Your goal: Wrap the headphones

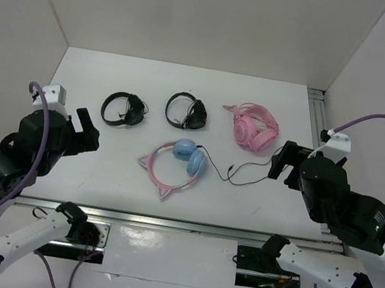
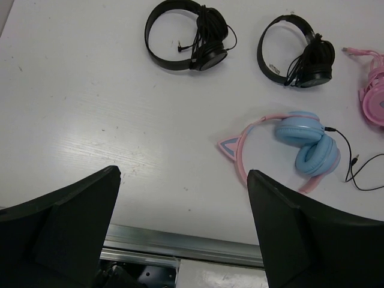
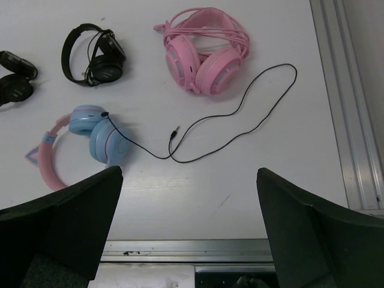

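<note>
1. Top view: I see the left gripper [image 1: 84,131] released, jaws spread with nothing between them, over the left side of the table [image 1: 98,172]. It is well apart from the headphones [image 1: 195,162].
2. Top view: the right gripper [image 1: 282,162] is also released and empty, at the table's right side. The far loop of the cable [image 1: 252,168] lies near it.
3. Top view: the headphones lie flat near the table's middle. The blue cups are at the far right of the set, and the pink band with its cat ears curves toward the near left. The cable is unwound and trails right from the cups.
4. Top view: behind them, in a row, lie a black set [image 1: 124,109], a second black set [image 1: 187,111] and a pink set [image 1: 255,129].
5. Left wrist view: the left gripper [image 2: 183,174] stands wide, holding nothing, above bare table. The headphones [image 2: 306,141] lie ahead and right of it, with the band's near end just by the right finger's tip. Both black sets are farther off.
6. Right wrist view: the right gripper [image 3: 189,173] stands wide and empty. The headphones [image 3: 99,135] lie ahead at the left, close to the left finger. The cable [image 3: 294,75] runs right from the cups, loops out past the pink set [image 3: 204,54] and doubles back. Its plug [image 3: 174,132] lies loose on the table.
</note>
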